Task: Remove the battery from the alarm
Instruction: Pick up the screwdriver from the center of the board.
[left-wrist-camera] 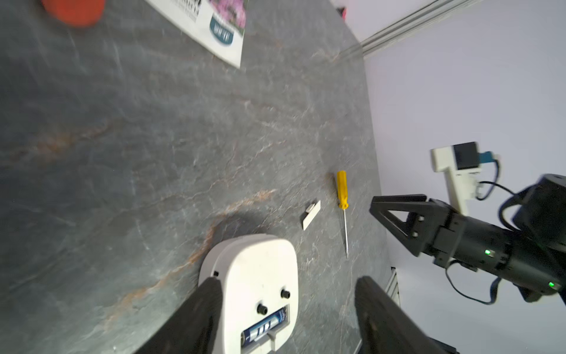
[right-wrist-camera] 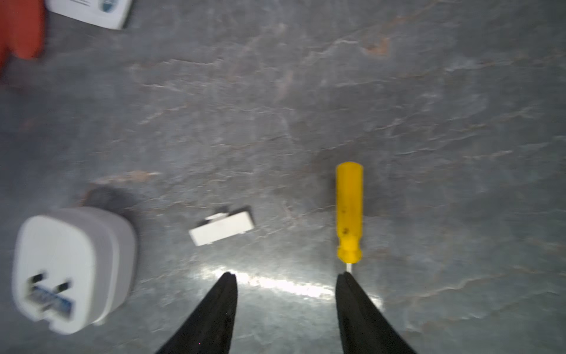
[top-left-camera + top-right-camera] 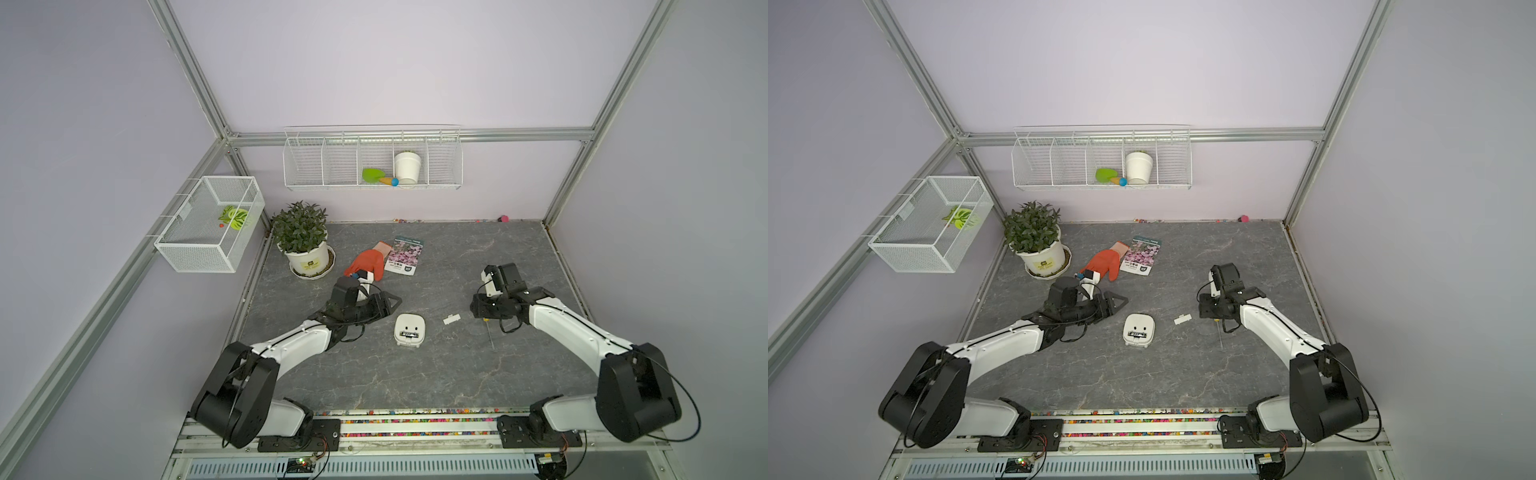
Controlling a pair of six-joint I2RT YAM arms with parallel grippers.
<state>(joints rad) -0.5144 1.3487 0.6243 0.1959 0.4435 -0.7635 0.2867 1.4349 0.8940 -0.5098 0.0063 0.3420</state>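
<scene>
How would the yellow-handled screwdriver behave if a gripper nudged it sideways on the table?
The screwdriver would likely roll: its handle looks round and it lies flat on the smooth table. The thin shaft probably makes it handle-heavy, so it may pivot.

In both top views the left arm (image 3: pixel 291 338) and right arm (image 3: pixel 569 328) match: glossy white shells on the long links, bulky rounded black housings at the joints, and thin black cables (image 3: pixel 698 411) looping outside. Each wrist bears a white camera bracket (image 1: pixel 453 180) with a black module and a blue plug. The fingers (image 1: pixel 398 199) are matte black open triangles with small screws. Two green lights (image 1: pixel 487 252) glow behind them.
</scene>
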